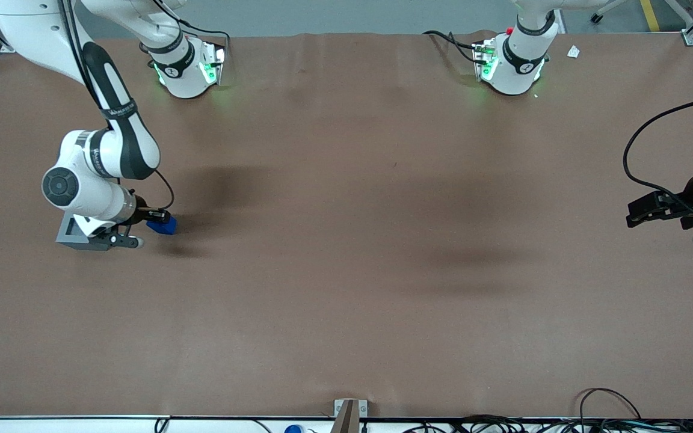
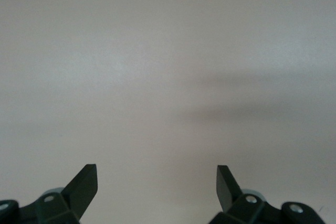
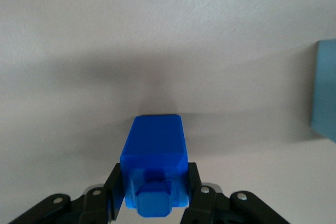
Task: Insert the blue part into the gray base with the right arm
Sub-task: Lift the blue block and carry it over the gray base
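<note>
gripper [image 3: 153, 195]: clamping the blue part, one finger on each side of the block; sitting low over the table at the working arm's end.
blue part [image 3: 155, 156]: being held w/ the stepped knob facing the wrist cam and the plain end pointing away; in front view [image 1: 162, 225] it is showing just past the fingertips, close above the table, can't tell if touching.
gray base [image 1: 73, 231]: resting on the table, partly hidden under the right arm's wrist, just beside the blue part; showing as a pale block edge in the wrist view [image 3: 326, 93].
right arm [image 1: 115, 129]: reaching down w/ the wrist bent low.
step: grasp done, judging transport/align phase; insertion not yet done.
next: prob. needing lift, reorienting so the knob is pointing down, centring over the socket, then pressing in straight.
</note>
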Action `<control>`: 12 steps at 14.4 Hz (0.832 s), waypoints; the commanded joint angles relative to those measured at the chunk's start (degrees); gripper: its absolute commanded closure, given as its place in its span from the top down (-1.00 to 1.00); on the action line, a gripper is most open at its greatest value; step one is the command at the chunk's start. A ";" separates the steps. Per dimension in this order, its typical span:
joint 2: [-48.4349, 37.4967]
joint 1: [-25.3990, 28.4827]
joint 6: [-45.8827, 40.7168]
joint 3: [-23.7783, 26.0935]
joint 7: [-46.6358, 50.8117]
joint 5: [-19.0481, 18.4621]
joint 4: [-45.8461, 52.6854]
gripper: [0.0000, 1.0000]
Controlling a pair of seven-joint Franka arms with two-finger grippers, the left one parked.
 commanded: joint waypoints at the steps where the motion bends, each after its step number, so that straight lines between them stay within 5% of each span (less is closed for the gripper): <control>1: -0.98 -2.15 -2.51 0.47 -0.06 0.03 2.24 -0.92; 9: -1.33 -8.31 -16.57 0.30 -7.26 -0.23 13.49 -0.92; 12: -2.47 -10.77 -18.33 0.30 -10.43 -2.94 14.29 -0.92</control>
